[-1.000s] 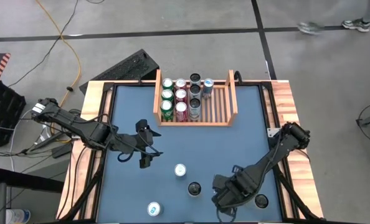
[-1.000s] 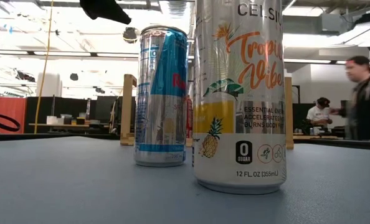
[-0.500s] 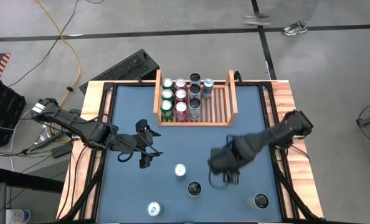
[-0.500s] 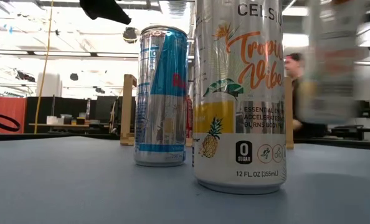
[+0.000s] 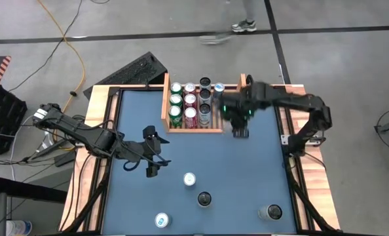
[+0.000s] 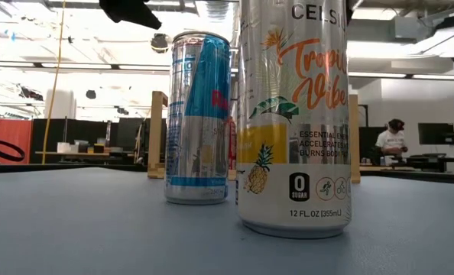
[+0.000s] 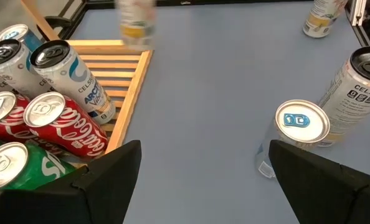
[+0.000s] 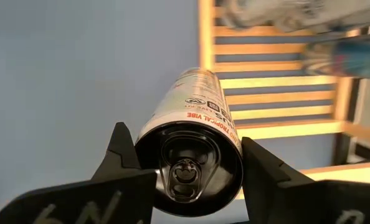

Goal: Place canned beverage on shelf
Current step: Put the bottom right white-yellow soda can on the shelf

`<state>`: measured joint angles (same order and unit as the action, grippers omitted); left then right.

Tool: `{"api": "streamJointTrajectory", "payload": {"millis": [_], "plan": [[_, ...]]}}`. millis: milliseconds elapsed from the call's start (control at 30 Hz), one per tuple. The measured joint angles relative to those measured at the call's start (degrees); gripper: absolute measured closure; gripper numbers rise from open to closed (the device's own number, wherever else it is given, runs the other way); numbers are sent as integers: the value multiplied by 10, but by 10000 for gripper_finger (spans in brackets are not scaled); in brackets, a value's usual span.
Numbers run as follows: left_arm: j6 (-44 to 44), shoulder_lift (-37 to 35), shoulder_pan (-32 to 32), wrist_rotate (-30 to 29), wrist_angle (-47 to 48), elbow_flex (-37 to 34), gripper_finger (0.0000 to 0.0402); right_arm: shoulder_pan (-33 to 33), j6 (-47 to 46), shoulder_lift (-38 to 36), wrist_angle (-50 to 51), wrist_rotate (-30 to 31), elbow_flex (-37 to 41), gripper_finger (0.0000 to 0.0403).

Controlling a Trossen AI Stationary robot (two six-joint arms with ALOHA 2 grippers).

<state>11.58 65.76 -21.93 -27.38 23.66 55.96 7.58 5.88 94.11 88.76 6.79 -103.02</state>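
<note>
Over the open right half of the shelf (image 5: 245, 105), the right gripper (image 5: 237, 117) carries a can (image 8: 188, 130), its two fingers pinched on the can's sides just below the top rim, as the wrist view shows. From above the can itself is hidden under the gripper. It looks like a slim aluminium can: stiff enough along the rim, I'd guess, but thin-walled and smooth, so a hard squeeze mid-body could dent it and a light one might let it slip. If full, it would hang heavy below the fingers. Near the top, where it is held now, seems the sound place, and it should be set down upright on the slats.

Counting from above: the shelf holds about nine cans, three rows on its left side and one or two more behind. Four cans stand loose on the table (image 5: 135, 196), one near the left gripper (image 5: 152, 157), one just beyond it, one at the front left, one at the front right. That left gripper waits mid-table, fingers spread wide and empty.
</note>
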Motion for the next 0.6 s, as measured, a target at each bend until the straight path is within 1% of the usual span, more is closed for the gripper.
{"api": "streamJointTrajectory", "payload": {"millis": [167,300,433,600], "plan": [[-4,0,0,-4,0,0,60,110,132,17,-25,0,1,275],[-10,0,0,-9,4,0,60,178,222,43,-51,15,-1,275],[-15,0,0,-29,15,0,60,222,297,90,-52,34,-13,275],[-20,0,1,-44,14,0,60,261,359,149,-62,32,-47,275]]}}
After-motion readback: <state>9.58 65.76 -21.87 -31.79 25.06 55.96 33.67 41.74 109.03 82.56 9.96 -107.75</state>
